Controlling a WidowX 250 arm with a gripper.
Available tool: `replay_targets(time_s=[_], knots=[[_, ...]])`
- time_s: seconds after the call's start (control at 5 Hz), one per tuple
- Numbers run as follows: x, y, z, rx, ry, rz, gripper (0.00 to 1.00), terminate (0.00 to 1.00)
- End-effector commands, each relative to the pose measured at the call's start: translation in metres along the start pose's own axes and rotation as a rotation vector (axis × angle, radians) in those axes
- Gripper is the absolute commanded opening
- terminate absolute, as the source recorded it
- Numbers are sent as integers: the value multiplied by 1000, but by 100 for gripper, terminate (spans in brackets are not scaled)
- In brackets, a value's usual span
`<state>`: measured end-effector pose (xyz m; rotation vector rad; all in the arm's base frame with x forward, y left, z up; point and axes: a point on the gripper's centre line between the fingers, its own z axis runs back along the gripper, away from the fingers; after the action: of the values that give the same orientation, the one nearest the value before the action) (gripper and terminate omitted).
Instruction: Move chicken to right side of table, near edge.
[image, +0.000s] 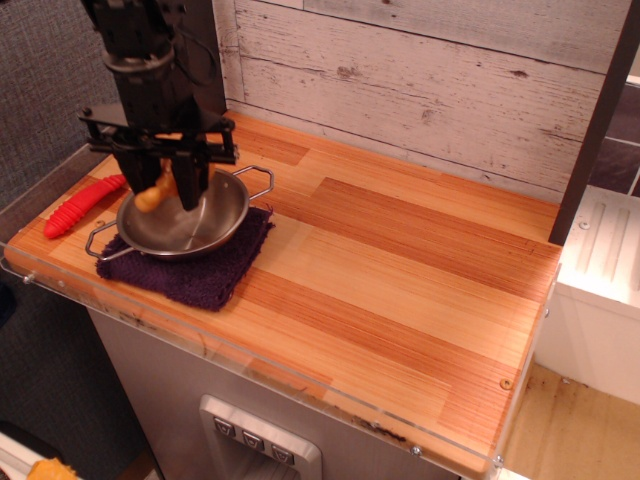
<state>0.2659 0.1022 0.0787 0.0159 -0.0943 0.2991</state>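
My gripper (163, 185) is shut on the golden-yellow chicken (157, 191) and holds it lifted just above the steel bowl (185, 222). The knobbed bone end points left and down. The plump body is partly hidden behind the black fingers (188, 180). The bowl is empty and sits on a dark purple cloth (190, 265) at the left end of the wooden table (400, 270). The table's right edge (535, 330) lies far from the gripper.
A red ridged toy (80, 205) lies at the table's left edge, beside the bowl. A whitewashed plank wall (420, 80) runs along the back. A dark post (595, 120) and a white cabinet (605, 290) stand beyond the right edge.
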Motion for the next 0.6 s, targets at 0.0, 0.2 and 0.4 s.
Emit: replay_targets(time_s=[0.0,0.2,0.4], knots=[[2,-58,35,-40,-108,-200,0,0],[2,-102,31,-87,-98,-349,0,0],[7,-132,15,-115,-52,-426,0,0]])
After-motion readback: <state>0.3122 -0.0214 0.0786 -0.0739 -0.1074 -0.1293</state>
